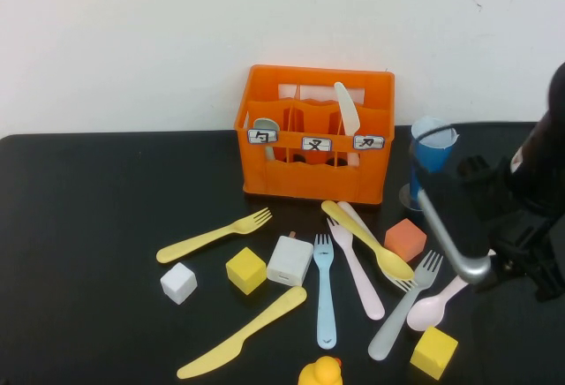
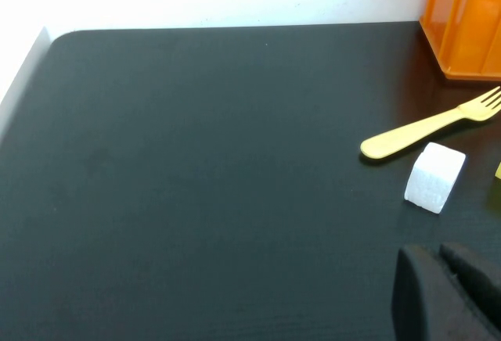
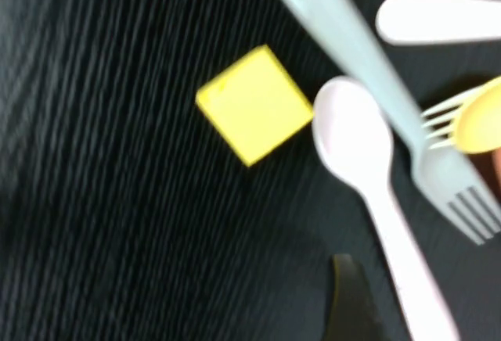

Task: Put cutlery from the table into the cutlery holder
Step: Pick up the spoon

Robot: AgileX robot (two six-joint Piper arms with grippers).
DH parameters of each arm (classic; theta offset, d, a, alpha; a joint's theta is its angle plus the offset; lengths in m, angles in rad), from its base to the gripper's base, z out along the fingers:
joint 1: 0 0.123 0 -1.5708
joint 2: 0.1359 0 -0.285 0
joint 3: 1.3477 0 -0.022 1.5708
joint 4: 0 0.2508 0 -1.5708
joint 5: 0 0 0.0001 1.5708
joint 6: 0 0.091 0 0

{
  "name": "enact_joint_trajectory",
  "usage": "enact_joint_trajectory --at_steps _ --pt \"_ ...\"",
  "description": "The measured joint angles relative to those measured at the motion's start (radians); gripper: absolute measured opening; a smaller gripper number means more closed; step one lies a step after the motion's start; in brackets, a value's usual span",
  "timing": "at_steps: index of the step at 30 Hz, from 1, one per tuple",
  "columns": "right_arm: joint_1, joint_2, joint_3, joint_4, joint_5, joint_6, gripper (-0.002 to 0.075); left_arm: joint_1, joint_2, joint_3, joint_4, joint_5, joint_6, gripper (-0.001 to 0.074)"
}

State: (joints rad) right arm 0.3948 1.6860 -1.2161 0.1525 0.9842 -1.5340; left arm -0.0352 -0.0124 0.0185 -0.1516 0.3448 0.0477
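The orange cutlery holder (image 1: 313,133) stands at the back middle of the table (image 1: 88,226), with a grey spoon (image 1: 263,126) and a white knife (image 1: 347,107) in it. On the table lie a yellow fork (image 1: 214,234), yellow knife (image 1: 243,332), light blue fork (image 1: 325,290), pink fork (image 1: 357,266), yellow spoon (image 1: 366,239), grey fork (image 1: 406,305) and pink spoon (image 1: 437,301). My right gripper (image 3: 434,310) is open over the pink spoon's (image 3: 356,134) handle, with one finger (image 3: 352,302) beside it. My left gripper (image 2: 437,253) is shut and empty above the table's left part.
Cubes lie among the cutlery: white (image 1: 178,282), yellow (image 1: 246,270), orange (image 1: 405,239) and yellow (image 1: 433,351), along with a white power adapter. A yellow duck (image 1: 320,373) sits at the front edge. A blue cup (image 1: 430,160) stands right of the holder.
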Motion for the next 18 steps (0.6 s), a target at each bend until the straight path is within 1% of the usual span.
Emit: enact_joint_trajectory --at_steps 5,13,18 --pt "0.0 0.084 0.0 -0.07 -0.02 -0.039 0.0356 0.0 0.0 0.0 0.0 0.0 0.0 -0.0001" --pt "0.0 0.209 -0.001 -0.102 -0.128 -0.054 0.0352 0.0 0.0 0.0 0.0 0.0 -0.002 -0.0001" --pt "0.0 0.275 -0.035 -0.121 -0.135 -0.058 0.0349 0.0 0.0 0.0 0.0 0.0 -0.002 -0.0001"
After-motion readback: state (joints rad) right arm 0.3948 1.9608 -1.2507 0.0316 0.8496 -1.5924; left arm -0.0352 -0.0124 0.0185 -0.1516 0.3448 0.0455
